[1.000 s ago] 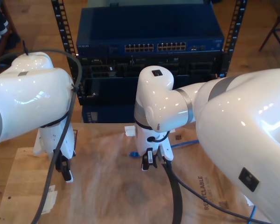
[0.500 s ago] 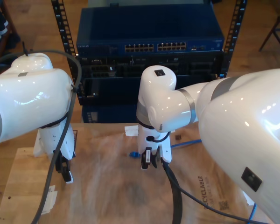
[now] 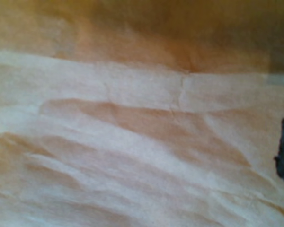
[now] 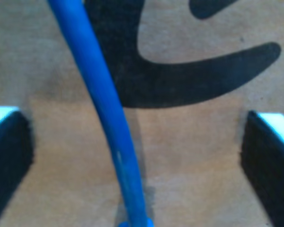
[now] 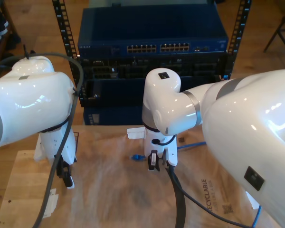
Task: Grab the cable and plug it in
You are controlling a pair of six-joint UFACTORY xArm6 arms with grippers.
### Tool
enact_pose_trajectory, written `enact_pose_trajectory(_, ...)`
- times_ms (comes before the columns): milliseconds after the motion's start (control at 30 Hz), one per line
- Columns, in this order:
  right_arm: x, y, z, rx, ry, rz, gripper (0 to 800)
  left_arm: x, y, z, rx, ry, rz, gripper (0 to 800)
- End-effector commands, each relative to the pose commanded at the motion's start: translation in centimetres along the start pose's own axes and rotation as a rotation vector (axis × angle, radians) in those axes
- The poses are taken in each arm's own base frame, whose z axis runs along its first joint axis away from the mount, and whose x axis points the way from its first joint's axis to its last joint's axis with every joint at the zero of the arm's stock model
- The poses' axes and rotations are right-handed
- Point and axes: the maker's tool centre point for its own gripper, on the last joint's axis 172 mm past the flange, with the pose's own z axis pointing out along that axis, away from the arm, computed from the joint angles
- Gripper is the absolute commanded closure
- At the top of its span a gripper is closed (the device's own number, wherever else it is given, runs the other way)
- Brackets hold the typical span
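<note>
The blue cable (image 4: 104, 94) runs between the two dark fingers (image 4: 270, 156) of my second gripper (image 4: 137, 156), which is open and straddles it just above the printed brown paper. In the exterior view my second gripper (image 5: 155, 163) hangs low near the middle of the table. The cable's blue plug (image 5: 137, 157) lies just to its left in that view, and the cable (image 5: 192, 146) trails off to the right. My first gripper (image 3: 139, 158) is open over bare crumpled paper. It sits low at the exterior view's left (image 5: 66, 178).
A blue network switch (image 5: 152, 33) with rows of ports (image 5: 157, 48) sits in a rack behind the table. A white scrap (image 5: 134, 133) lies on the brown paper (image 5: 109, 190). Thick grey arm cables hang over both sides of the table.
My second gripper has shifted slightly toward the exterior view's right, over the cable. My first arm has hardly moved.
</note>
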Motion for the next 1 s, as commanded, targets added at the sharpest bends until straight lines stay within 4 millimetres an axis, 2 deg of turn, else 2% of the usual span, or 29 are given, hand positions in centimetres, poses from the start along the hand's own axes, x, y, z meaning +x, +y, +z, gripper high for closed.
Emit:
enact_pose_trajectory(200,1.1,0.1,0.5,0.038,0.022,0.041,730,0.1,0.0,-0.1,0.000,0.000,-0.001,0)
enact_pose_trajectory(267,1.9,0.2,0.0,0.063,0.053,0.064,783,0.0,-0.1,-0.1,0.000,-0.001,-0.001,0)
enact_pose_trajectory(367,3.1,0.6,-1.2,0.110,0.095,0.061,798,0.0,-0.2,-0.2,0.003,-0.002,-0.001,0)
enact_pose_trajectory(467,3.7,1.6,-2.8,0.127,0.086,0.067,798,-0.2,-0.2,-1.1,-0.017,-0.011,-0.001,0)
enact_pose_trajectory(567,4.2,2.5,-4.7,0.149,0.069,0.069,798,-1.5,-0.5,-2.4,-0.031,-0.071,-0.013,0)
enact_pose_trajectory(733,5.6,4.8,-7.1,0.142,0.049,0.102,798,-3.4,-2.5,-3.9,0.012,-0.142,-0.013,0)
enact_pose_trajectory(833,5.4,6.1,-8.8,0.112,0.010,0.120,798,-4.5,-3.9,-5.0,0.055,-0.180,0.005,0)
enact_pose_trajectory(900,4.5,7.5,-9.9,0.065,-0.043,0.100,798,-5.4,-4.8,-6.2,0.080,-0.215,0.034,0)
enact_pose_trajectory(1000,3.0,9.4,-11.7,-0.029,-0.167,0.092,798,-6.3,-4.7,-7.8,0.078,-0.309,0.053,0)
